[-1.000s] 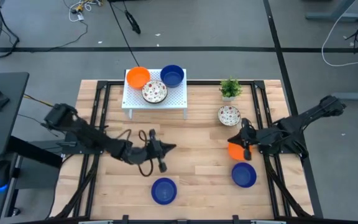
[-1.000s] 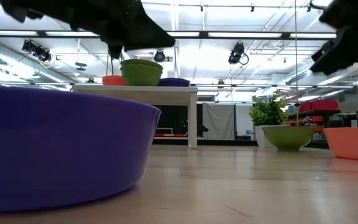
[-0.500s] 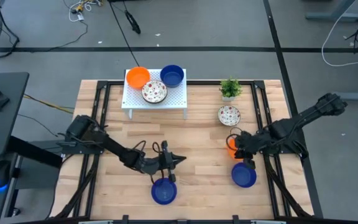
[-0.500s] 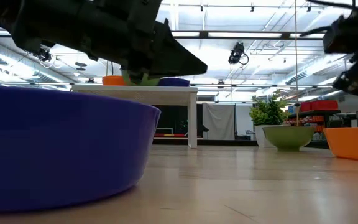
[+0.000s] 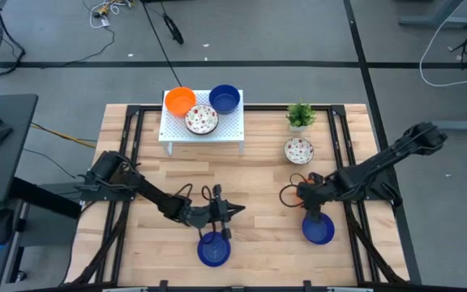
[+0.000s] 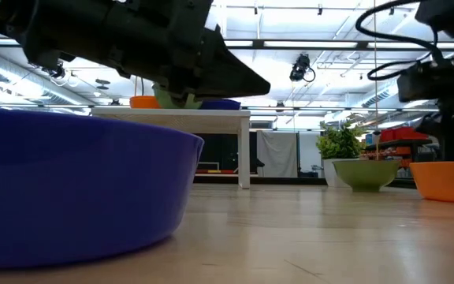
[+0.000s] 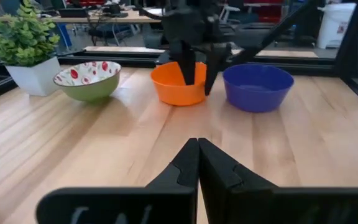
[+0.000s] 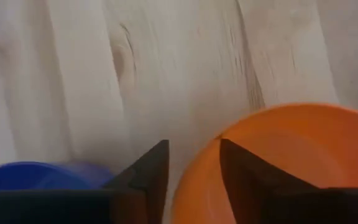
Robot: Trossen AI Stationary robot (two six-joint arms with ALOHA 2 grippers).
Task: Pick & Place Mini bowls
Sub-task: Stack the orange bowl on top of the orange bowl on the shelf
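Observation:
On the table's right, an orange mini bowl sits between a blue one and a white red-speckled one. My right gripper points down over the orange bowl. It is open, with one finger inside the rim and one outside, toward the blue bowl. My left gripper is shut and hovers nearly level just past the far rim of another blue bowl near the table's front. Four more bowls, orange, blue and two stacked speckled ones, rest on the white rack.
A small potted plant stands at the back right, behind the speckled bowl. The white perforated rack stands on legs at the back, left of centre. Bare wood lies between the two grippers. Black frame rails run along the table's sides.
My left gripper has come down and toward the near edge, up to the front blue bowl, then held still. My right gripper has sunk, tipped over to point downward and shifted slightly toward the table's left, onto the orange bowl. No bowl has moved.

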